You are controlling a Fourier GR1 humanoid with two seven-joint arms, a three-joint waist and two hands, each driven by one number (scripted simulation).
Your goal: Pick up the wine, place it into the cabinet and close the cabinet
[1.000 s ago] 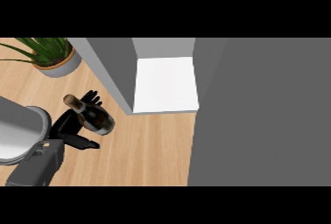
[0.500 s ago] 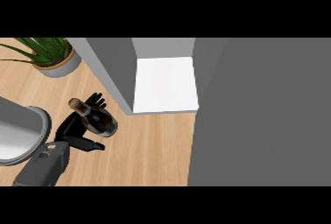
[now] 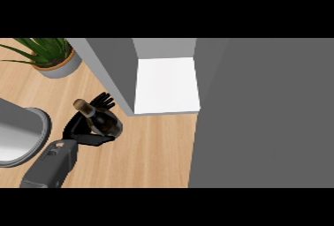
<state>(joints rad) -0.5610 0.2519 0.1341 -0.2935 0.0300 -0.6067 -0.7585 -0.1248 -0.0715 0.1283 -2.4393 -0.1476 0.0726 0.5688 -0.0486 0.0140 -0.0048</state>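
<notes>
Left hand [image 3: 88,128] curled round wine bottle [image 3: 101,120], neck pointing up-left, held over worktop [image 3: 150,150]; open cabinet [image 3: 165,86] lies just right and beyond; right hand unseen

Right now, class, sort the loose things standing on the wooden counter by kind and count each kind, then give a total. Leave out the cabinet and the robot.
Dark glass wine bottle: 1
Green potted plant in a grey pot: 1
Large round grey metal pot: 1
Total: 3
</notes>
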